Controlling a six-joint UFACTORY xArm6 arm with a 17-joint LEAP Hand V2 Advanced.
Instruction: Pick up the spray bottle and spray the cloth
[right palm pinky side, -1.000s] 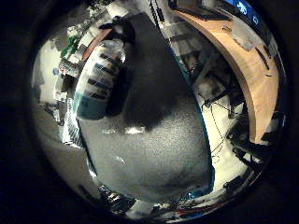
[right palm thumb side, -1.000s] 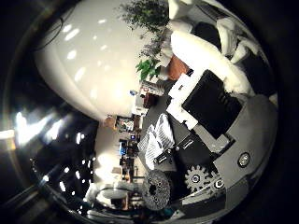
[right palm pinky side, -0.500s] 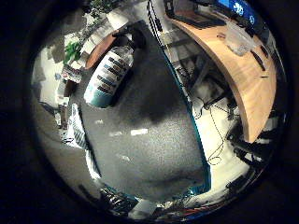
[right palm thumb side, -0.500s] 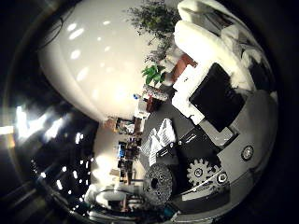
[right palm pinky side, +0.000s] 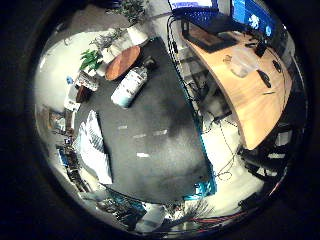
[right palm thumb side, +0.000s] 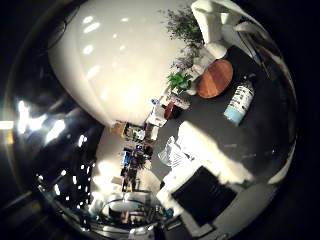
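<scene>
The spray bottle (right palm pinky side: 130, 86), clear with a dark-striped white label and a black head, lies on its side at the far end of the dark table mat (right palm pinky side: 160, 140). It also shows in the thumb side view (right palm thumb side: 240, 101). The white striped cloth (right palm pinky side: 92, 146) lies at the mat's side edge, and shows in the thumb side view (right palm thumb side: 176, 152). My right hand (right palm thumb side: 224, 22) is well above the mat, away from the bottle. Its white fingers reach in at the view's edge, straight and holding nothing. A black and white part of the hand (right palm thumb side: 206, 196) shows at the opposite edge.
A round brown wooden board and potted plants (right palm pinky side: 99, 44) stand beyond the bottle. A long curved wooden desk (right palm pinky side: 243, 88) with monitors and small items runs along one side of the mat. Shelves with clutter stand past the cloth.
The hand has drawn back from the mat: the bottle and the mat look smaller and farther. The thumb side view has turned, and the bottle and the round board show in it.
</scene>
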